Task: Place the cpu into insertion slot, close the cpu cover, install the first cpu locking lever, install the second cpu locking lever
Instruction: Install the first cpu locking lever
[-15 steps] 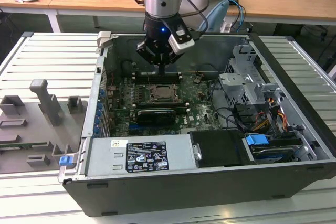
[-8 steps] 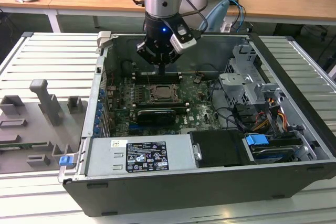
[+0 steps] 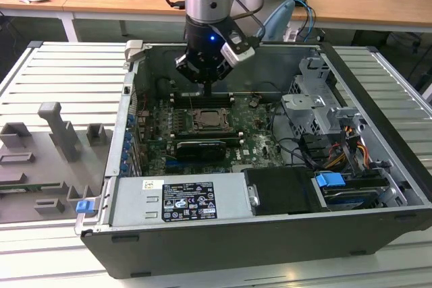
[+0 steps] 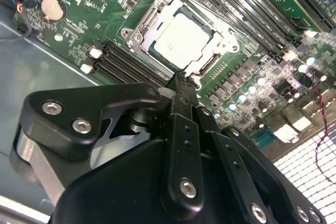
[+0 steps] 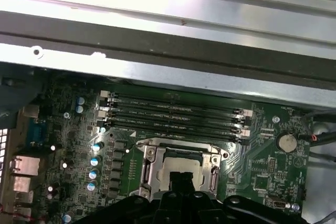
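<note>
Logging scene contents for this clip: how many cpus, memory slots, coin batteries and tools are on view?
cpu: 1
memory slots: 8
coin battery: 1
tool: 1
Total: 11

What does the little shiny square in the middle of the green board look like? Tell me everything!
The cpu is a small, flat square with a smooth, pale silvery metal face. It lies flat and level on the green board, inside the silvery cover, whose frame laps its edges. The tool is shut, with its tip just beside the cpu, off its face.
</note>
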Robot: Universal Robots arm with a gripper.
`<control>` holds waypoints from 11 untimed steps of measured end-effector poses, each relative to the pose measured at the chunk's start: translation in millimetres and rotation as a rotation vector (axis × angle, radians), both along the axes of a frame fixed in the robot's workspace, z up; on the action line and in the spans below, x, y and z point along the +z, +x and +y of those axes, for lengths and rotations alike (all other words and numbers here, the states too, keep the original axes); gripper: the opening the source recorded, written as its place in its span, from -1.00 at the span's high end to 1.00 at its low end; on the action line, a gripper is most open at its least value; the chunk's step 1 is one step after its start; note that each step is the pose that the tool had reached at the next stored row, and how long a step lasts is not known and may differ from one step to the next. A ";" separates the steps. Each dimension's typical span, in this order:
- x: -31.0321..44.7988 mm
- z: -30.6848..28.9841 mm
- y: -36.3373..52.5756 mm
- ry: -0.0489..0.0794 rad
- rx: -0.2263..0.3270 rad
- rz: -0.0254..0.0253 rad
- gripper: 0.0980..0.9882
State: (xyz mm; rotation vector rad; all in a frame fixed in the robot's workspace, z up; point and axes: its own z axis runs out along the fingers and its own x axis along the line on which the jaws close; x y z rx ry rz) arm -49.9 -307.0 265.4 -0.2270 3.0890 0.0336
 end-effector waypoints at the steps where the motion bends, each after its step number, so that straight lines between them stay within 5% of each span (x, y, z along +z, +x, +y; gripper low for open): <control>1: 0.0 0.0 -3.2 0.000 0.000 -0.0005 0.98; 11: -0.3 -0.2 -28.7 0.008 -0.005 -0.0001 0.98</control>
